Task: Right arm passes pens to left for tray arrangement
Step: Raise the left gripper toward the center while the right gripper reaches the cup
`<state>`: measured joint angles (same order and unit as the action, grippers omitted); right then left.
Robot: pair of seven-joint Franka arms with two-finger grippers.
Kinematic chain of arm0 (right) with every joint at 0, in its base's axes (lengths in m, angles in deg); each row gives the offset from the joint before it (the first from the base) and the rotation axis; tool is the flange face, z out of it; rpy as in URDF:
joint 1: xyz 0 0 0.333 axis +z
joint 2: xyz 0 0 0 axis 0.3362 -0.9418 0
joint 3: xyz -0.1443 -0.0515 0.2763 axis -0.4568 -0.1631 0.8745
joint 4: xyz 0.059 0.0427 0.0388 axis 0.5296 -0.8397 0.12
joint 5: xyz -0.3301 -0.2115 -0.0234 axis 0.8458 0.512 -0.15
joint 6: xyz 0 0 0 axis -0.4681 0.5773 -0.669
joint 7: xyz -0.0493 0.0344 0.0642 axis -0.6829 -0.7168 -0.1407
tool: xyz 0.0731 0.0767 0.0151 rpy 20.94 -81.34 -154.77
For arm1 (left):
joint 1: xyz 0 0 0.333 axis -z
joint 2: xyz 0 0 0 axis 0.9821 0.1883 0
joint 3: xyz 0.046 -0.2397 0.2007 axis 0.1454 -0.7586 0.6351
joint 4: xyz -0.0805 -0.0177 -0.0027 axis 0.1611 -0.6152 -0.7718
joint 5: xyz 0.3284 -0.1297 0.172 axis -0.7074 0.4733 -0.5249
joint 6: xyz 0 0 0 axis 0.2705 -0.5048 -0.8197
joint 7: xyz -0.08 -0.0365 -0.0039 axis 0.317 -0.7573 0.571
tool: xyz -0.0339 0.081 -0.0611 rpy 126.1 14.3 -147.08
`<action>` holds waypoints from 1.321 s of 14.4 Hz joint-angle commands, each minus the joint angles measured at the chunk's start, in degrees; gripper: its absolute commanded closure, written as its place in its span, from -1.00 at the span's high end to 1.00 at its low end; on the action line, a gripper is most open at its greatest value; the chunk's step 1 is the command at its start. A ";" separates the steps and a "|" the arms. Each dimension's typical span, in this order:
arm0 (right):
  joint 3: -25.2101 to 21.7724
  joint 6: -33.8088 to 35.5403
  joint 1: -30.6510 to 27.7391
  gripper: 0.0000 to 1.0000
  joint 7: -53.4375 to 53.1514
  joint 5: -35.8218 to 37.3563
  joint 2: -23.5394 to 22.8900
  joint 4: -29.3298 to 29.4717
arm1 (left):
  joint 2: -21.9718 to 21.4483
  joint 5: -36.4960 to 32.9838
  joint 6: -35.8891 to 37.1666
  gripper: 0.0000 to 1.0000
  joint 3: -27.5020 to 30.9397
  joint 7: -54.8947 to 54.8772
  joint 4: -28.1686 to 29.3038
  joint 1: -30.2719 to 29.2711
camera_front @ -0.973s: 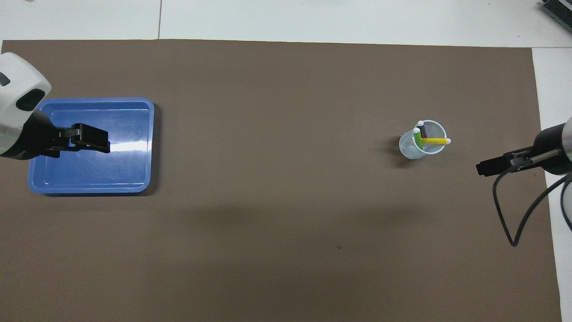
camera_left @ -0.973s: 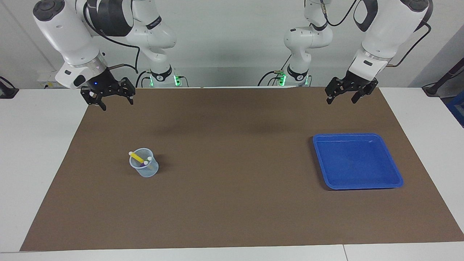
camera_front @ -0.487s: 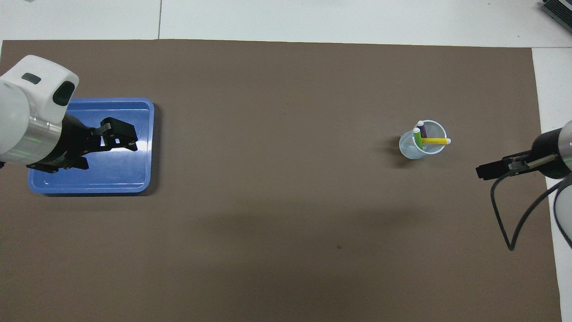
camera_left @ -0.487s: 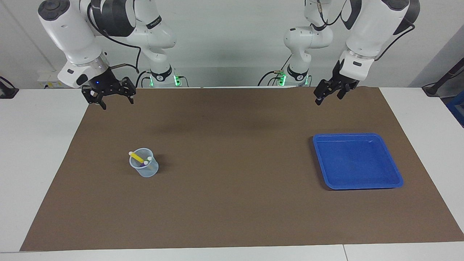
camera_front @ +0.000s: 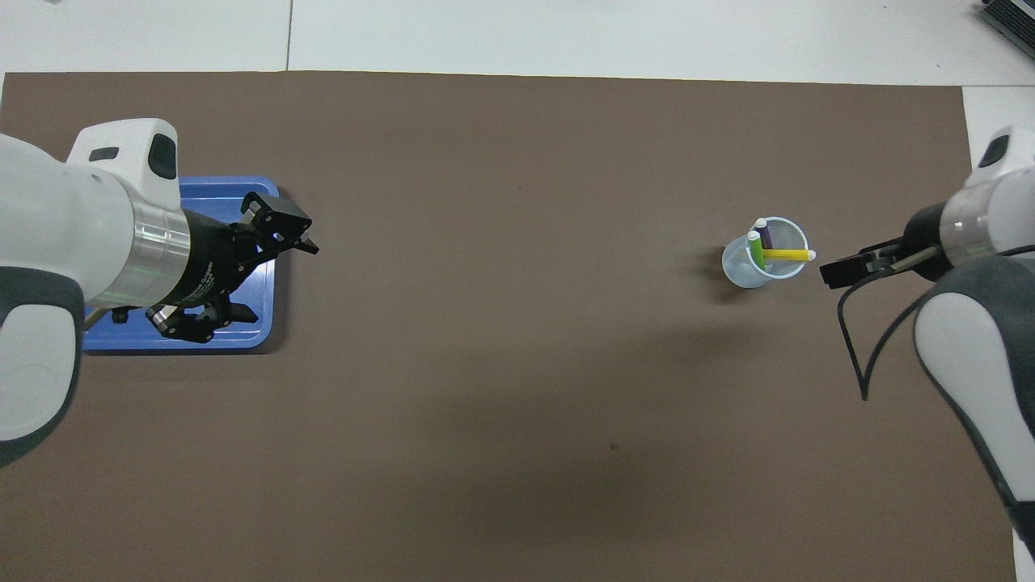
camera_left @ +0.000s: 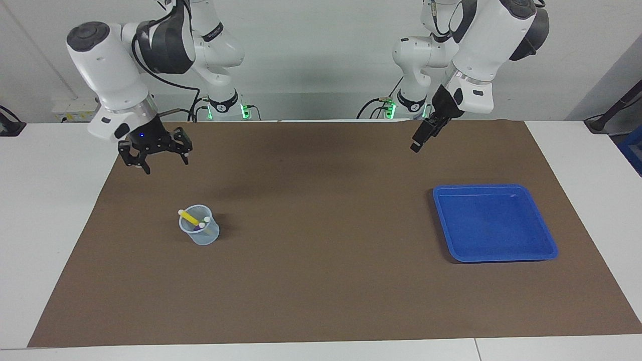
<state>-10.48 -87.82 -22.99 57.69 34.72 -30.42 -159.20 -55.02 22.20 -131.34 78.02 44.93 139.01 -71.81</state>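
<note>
**Two arms up in the air, pens in the cup**

A big brown mat (camera_left: 321, 235) covers most of the white table (camera_left: 50, 200) and fills the middle of both views.

The right arm (camera_left: 108, 80) comes down in the upper left of the facing view. It has a tiny blue light on its black wrist. The left arm (camera_left: 481, 45) is in the upper right of that view.

The blue tray (camera_left: 494, 223) sits on the mat at the right of the facing view, a bit below the middle (in the overhead view it is at the left edge, partly hidden under the left arm). Nothing lies in the part of it that shows.

The right gripper (camera_left: 159, 160) hangs over the bare mat in the upper left of the facing view, above the cup in the frame. Its fingers are spread apart and hold nothing. The left gripper (camera_left: 419, 143) hangs over the mat in the upper right of the facing view. In the overhead view its fingers (camera_front: 279, 222) are spread wide, with nothing between them.

The little see-through cup (camera_left: 199, 232) stands on the mat in the lower left of the facing view. The pens (camera_front: 764, 246) are inside it: the yellow one leans across the rim, and the green and purple ones stand beside it.
</note>
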 commanded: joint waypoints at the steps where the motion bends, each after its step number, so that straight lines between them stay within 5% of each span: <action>1: 0.37 0.25 1.58 1.00 -1.76 2.74 -8.33 7.60 | -3.99 3.37 -8.05 1.00 0.67 9.04 7.62 1.62; 4: 0.37 -2.46 4.56 1.00 -5.19 4.31 -11.51 8.85 | -4.96 5.23 -16.15 1.00 0.67 17.84 13.18 3.90; 13: 0.29 -4.15 6.76 1.00 -25.83 14.69 -20.12 13.51 | -1.80 6.99 -26.71 1.00 0.76 33.75 15.47 8.12; 19: 0.37 -6.26 6.86 1.00 -30.07 14.26 -21.36 13.42 | -1.27 6.90 -28.39 1.00 0.76 36.67 17.22 11.03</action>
<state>-10.36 -93.43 -15.96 29.19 48.24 -50.54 -146.98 -55.63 28.16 -158.04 77.93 80.96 154.49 -62.40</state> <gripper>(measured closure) 0.000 0.000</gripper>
